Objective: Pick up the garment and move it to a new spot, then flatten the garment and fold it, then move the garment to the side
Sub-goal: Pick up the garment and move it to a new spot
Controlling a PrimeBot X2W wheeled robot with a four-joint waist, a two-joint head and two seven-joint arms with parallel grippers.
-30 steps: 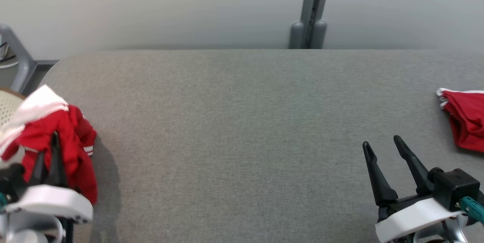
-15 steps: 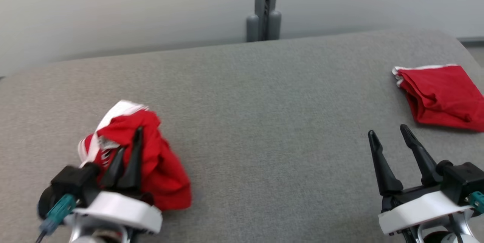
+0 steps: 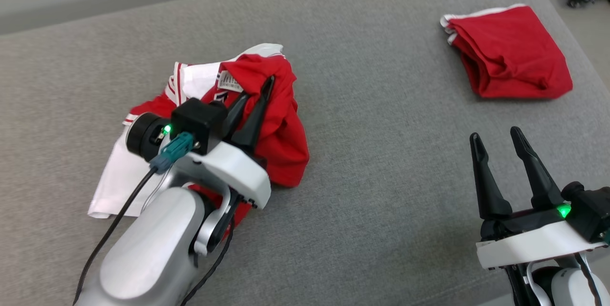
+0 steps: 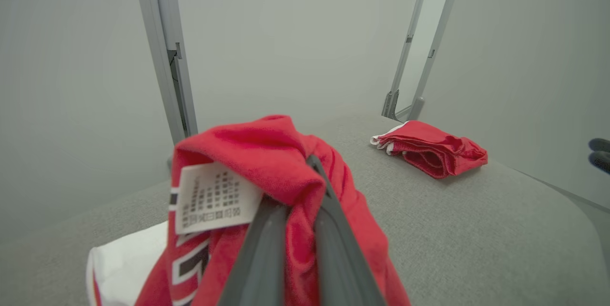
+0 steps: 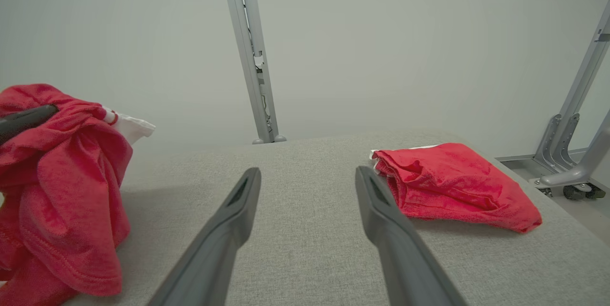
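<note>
We work over a broad grey woven-fabric tabletop (image 3: pixel 381 177) with rounded corners. On its left half sits the crumpled red-and-white jersey garment (image 3: pixel 286 139). Its top is bunched and raised, while a white panel lies flat on the cloth beside our left arm. Far to the right rests a neatly folded red garment (image 3: pixel 514 53) with white trim, well apart from the first.

Our left gripper (image 3: pixel 257 89) has its 2 dark tapered fingers pressed almost together, pinching a fold of the red knit. Our right gripper (image 3: pixel 495 134) hovers with its fingers spread and holds nothing. A small white printed care label (image 4: pixel 212 198) hangs just beside the pinched fold.

We judge the jersey light, soft and limp. It should sag from any single grip and drag a little on the textured cover, though it looks neither fragile nor slippery. To flatten it, we would rather take 2 edge points, such as a hem or a shoulder seam, than the bunched middle.
</note>
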